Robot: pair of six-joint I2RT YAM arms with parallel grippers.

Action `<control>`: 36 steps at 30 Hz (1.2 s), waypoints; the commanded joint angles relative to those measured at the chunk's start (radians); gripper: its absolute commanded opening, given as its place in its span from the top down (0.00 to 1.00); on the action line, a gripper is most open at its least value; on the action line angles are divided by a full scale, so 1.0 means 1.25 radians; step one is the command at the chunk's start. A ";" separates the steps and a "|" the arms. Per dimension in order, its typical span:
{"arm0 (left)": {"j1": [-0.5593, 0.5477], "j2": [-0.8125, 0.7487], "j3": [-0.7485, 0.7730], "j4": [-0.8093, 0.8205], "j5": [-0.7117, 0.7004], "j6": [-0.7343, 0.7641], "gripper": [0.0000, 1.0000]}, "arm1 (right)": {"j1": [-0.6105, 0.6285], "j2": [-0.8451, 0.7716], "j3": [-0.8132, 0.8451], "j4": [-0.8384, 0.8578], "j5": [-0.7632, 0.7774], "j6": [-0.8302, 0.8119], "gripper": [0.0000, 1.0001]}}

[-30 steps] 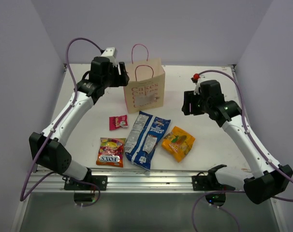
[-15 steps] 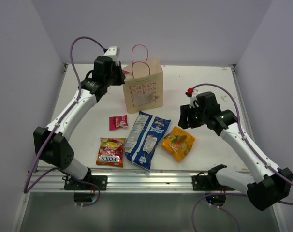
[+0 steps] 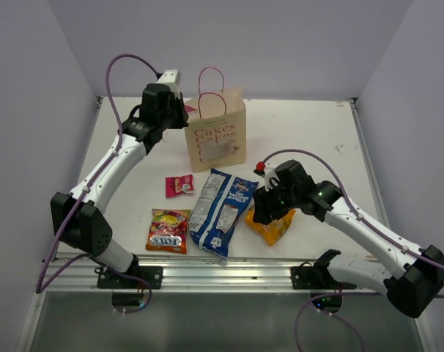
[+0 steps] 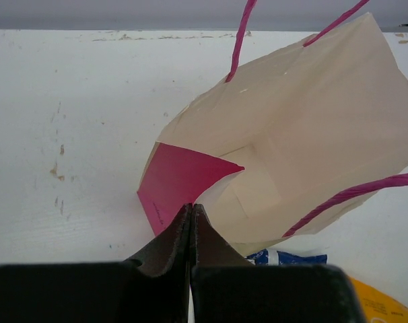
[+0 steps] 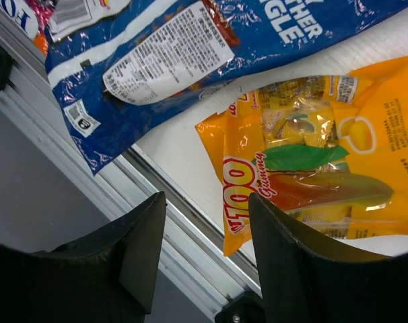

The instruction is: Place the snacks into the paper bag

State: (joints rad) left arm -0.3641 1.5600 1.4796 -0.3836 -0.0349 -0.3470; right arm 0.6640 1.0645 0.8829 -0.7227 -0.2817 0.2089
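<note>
The paper bag (image 3: pixel 216 139) stands upright at the back of the table, its mouth facing up (image 4: pixel 305 121). My left gripper (image 3: pixel 184 111) (image 4: pixel 191 206) is shut on the bag's left rim, where the pink side panel meets the tan wall. In front of the bag lie the snacks: the pink-red sachet (image 3: pixel 179 185), the FOX'S packet (image 3: pixel 168 230), the long blue-white bag (image 3: pixel 222 211) (image 5: pixel 190 47) and the orange-yellow packet (image 3: pixel 277 229) (image 5: pixel 312 175). My right gripper (image 3: pixel 268 211) (image 5: pixel 207 232) hangs open just above the orange-yellow packet's near corner, holding nothing.
An aluminium rail (image 3: pixel 222 268) (image 5: pixel 184 222) runs along the table's near edge, a little nearer than the right gripper's fingers. Purple walls close in the back and both sides. The bag's pink cord handles (image 3: pixel 211 73) stick up above its mouth.
The left gripper went from open to shut on the bag's left rim, and the bag shifted slightly. The right arm swung down and left, from the right side to over the orange-yellow packet.
</note>
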 commanded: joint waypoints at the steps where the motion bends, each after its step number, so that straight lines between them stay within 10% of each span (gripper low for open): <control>1: 0.002 0.007 0.032 -0.002 -0.003 0.022 1.00 | 0.017 0.002 -0.029 0.017 0.015 0.001 0.43; 20: 0.002 -0.026 0.021 -0.005 0.002 0.020 1.00 | 0.180 0.191 -0.027 0.038 0.286 0.087 0.46; 23: 0.002 -0.028 0.024 -0.002 0.011 0.020 1.00 | 0.200 0.225 -0.014 0.037 0.349 0.108 0.57; 26: 0.002 -0.031 0.028 -0.002 0.012 0.022 1.00 | 0.201 0.239 -0.015 0.035 0.392 0.130 1.00; 32: 0.002 -0.028 0.030 -0.005 0.024 0.032 1.00 | 0.200 0.138 0.118 -0.119 0.537 0.136 1.00; 36: 0.002 -0.029 0.028 -0.005 0.046 0.032 1.00 | 0.201 0.126 0.469 -0.268 0.677 0.093 1.00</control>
State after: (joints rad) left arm -0.3641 1.5578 1.4818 -0.3851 -0.0109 -0.3283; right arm 0.9115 1.2972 1.1385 -0.9535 0.3515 0.3508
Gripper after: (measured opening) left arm 0.009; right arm 0.012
